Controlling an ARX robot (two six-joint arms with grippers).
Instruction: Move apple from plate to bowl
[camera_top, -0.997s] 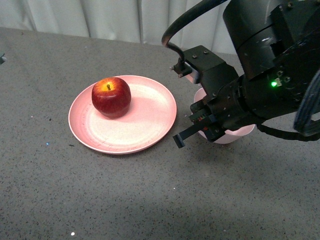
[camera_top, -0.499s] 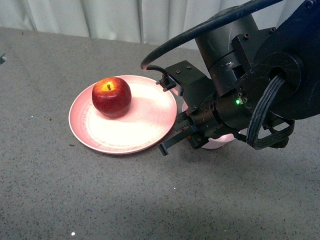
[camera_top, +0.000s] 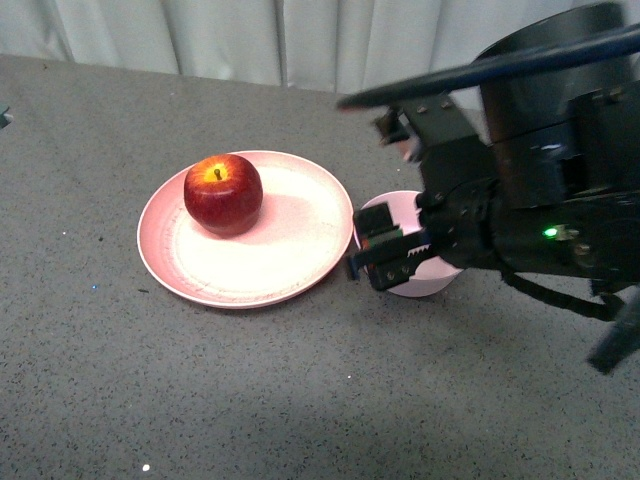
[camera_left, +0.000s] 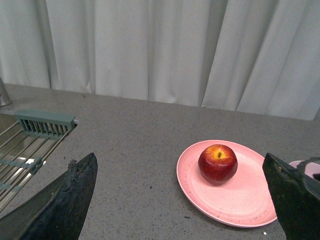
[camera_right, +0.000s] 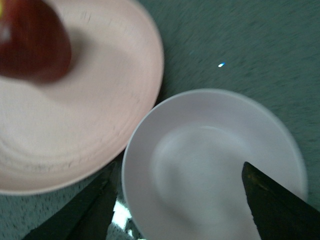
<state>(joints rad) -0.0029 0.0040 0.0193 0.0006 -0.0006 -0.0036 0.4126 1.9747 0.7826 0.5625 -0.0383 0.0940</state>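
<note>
The dark-red apple (camera_top: 222, 193) sits on the left part of the salmon-pink plate (camera_top: 300, 255). The pale-pink bowl (camera_top: 388, 214) stands empty against the plate's right edge. My right gripper (camera_top: 385, 265) is open and hovers over the bowl's near left side. The right wrist view shows the bowl (camera_right: 210, 160) between the open fingers of that gripper (camera_right: 182, 202), with the plate (camera_right: 100, 115) and the blurred apple (camera_right: 32, 42) beyond. My left gripper (camera_left: 180, 200) is open and empty, well back from the apple (camera_left: 218, 163) and plate (camera_left: 235, 200).
A wire dish rack (camera_left: 30, 140) with a green end piece sits in the left wrist view, away from the plate. White curtains (camera_top: 200, 35) close off the back of the grey speckled counter (camera_top: 200, 400). The right arm's black body hides the bowl's right side.
My right arm swung left towards the plate's edge, then back right while turning; its gripper now hangs over the bowl. The apple and plate have not moved, but the bowl has shifted left towards the plate.
</note>
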